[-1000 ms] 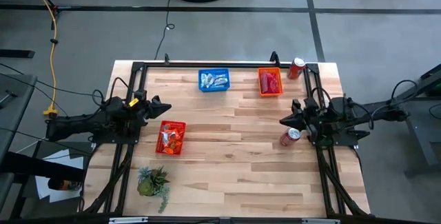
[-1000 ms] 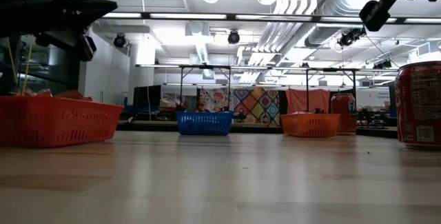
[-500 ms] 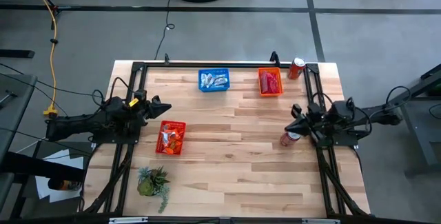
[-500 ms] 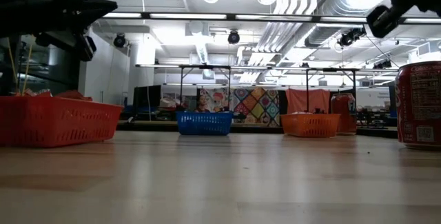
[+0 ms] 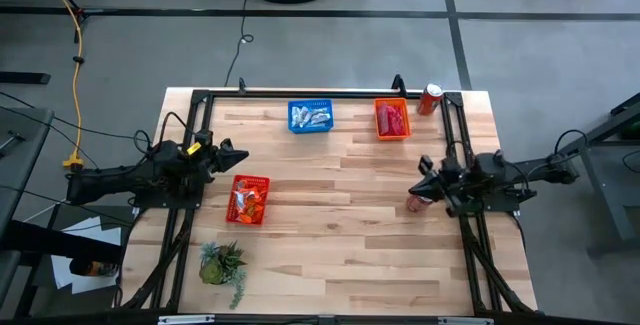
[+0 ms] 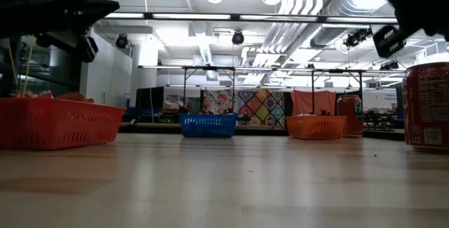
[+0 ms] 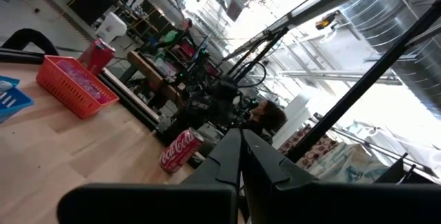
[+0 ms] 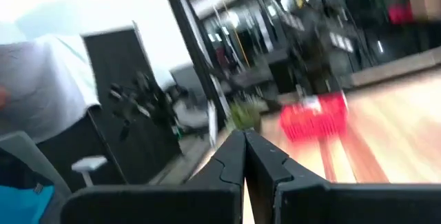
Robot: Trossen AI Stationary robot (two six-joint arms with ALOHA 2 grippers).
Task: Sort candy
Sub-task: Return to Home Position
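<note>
Candy (image 5: 310, 117) lies sorted by colour in the blue basket (image 5: 310, 103) far centre, orange basket (image 5: 378, 120) far right and red basket (image 5: 249, 178) at left, so the left gripper (image 5: 243, 154) at the left edge and right gripper (image 5: 420, 180) at the right edge hang closed on nothing, seemingly done

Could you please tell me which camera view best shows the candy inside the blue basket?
The high view: looking straight down, it shows the blue-and-white candy lying inside the blue basket. The low view shows only the basket's mesh side, contents hidden. The left wrist view catches just a corner; the right wrist view misses it.
</note>
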